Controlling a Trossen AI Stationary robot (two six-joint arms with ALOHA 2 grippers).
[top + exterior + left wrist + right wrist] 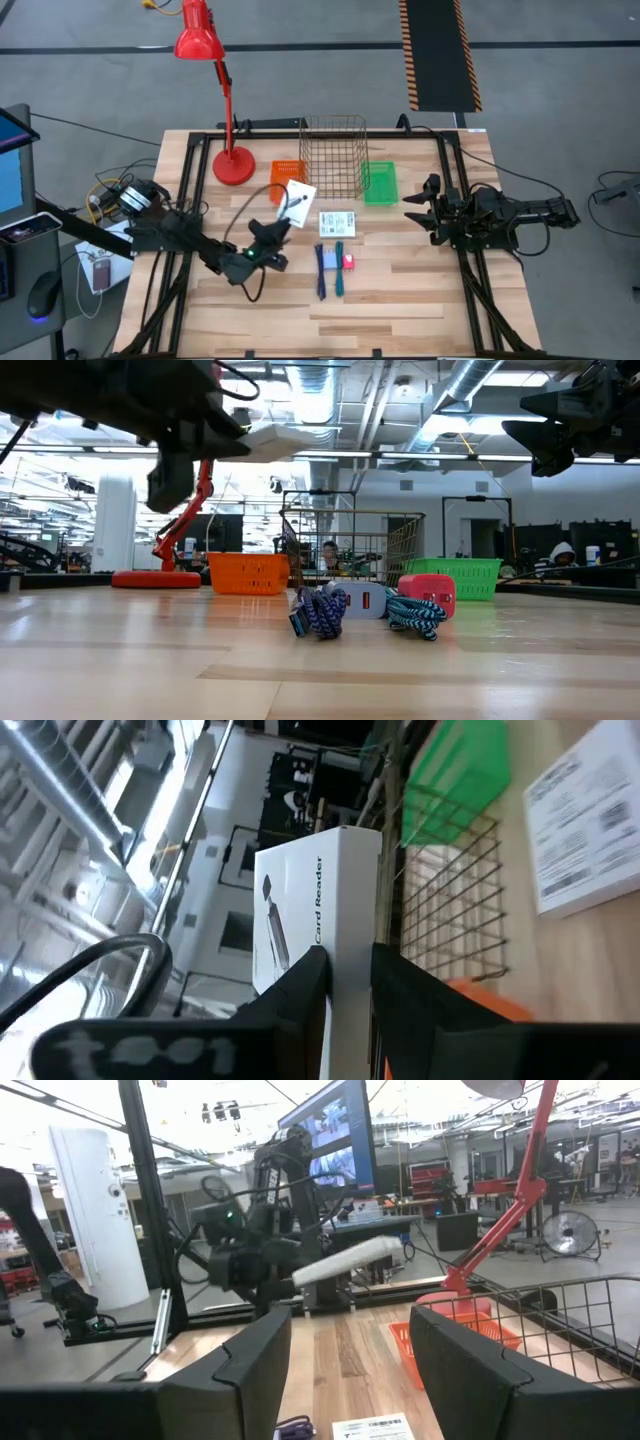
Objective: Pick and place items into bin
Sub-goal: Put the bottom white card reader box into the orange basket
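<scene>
We note a red desk lamp (205,60) at the table's (400,310) far left, and an orange basket (283,170) and a green basket (380,183) flanking the wire one.

The lower half of the table (400,320) in the high view lies bare, open to either arm; at centre the wire basket (333,155) stands with the orange bin (285,170) touching its left and the green bin (380,183) at its right; the red lamp (228,150) rises at upper left; two cables (329,268) and a white card (337,223) clutter mid-frame, below the basket.
</scene>
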